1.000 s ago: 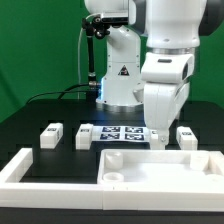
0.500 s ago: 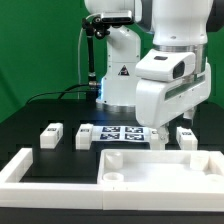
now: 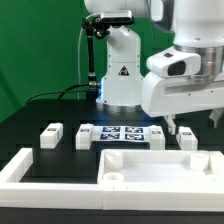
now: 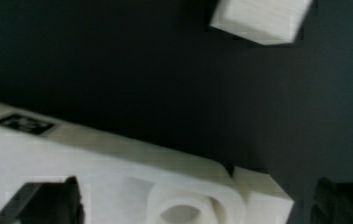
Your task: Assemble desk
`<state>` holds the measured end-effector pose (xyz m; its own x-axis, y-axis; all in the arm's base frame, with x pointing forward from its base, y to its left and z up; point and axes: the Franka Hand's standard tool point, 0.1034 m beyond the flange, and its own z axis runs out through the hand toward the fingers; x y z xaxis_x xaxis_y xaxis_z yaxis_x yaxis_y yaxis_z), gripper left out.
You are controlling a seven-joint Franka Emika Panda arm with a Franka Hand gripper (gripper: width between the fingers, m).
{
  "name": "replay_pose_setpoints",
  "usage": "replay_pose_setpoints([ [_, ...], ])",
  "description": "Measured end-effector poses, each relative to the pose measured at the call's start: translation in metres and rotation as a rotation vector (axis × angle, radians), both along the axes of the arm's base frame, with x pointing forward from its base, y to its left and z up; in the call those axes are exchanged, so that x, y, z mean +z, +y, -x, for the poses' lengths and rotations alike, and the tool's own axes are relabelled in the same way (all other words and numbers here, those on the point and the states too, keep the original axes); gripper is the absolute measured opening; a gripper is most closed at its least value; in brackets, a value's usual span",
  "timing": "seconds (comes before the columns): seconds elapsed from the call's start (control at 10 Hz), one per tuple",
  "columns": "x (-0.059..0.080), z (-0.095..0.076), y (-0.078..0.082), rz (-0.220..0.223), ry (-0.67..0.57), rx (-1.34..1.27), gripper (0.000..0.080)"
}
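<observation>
Hovering over the desk tabletop (image 4: 102, 162) with my gripper (image 4: 194, 200) spread wide, gripping nothing, a leg block (image 4: 262, 20) lying apart from it.

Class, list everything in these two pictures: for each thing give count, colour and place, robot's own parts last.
tabletop slab: one, white, table's front, towards the exterior view's right.
leg blocks: at least three, white, tagged, in a row behind the slab.
border rail: one, white, front, at the exterior view's left.
marker board: one, white with black tags, mid-row.
table: one, black, under everything.
backdrop: one, green, behind.
robot arm: one, white, at the back.
gripper: one, white, open, empty, over the slab's edge.
</observation>
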<state>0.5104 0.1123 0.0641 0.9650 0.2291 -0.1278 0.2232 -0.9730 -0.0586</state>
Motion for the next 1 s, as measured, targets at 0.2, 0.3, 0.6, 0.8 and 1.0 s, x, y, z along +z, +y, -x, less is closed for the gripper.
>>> replay_pose_setpoints([
  [0.2, -0.003, -0.001, -0.001, -0.006, -0.012, -0.140, 0.0649],
  [0.3, -0.003, 0.000, 0.000, -0.005, -0.009, -0.138, 0.0649],
  [0.6, -0.008, 0.016, 0.012, 0.032, 0.120, -0.165, 0.0649],
  [0.8, -0.009, 0.016, 0.016, 0.066, 0.298, -0.165, 0.0649],
  [1.0, -0.011, 0.017, 0.016, 0.080, 0.382, -0.155, 0.0649],
])
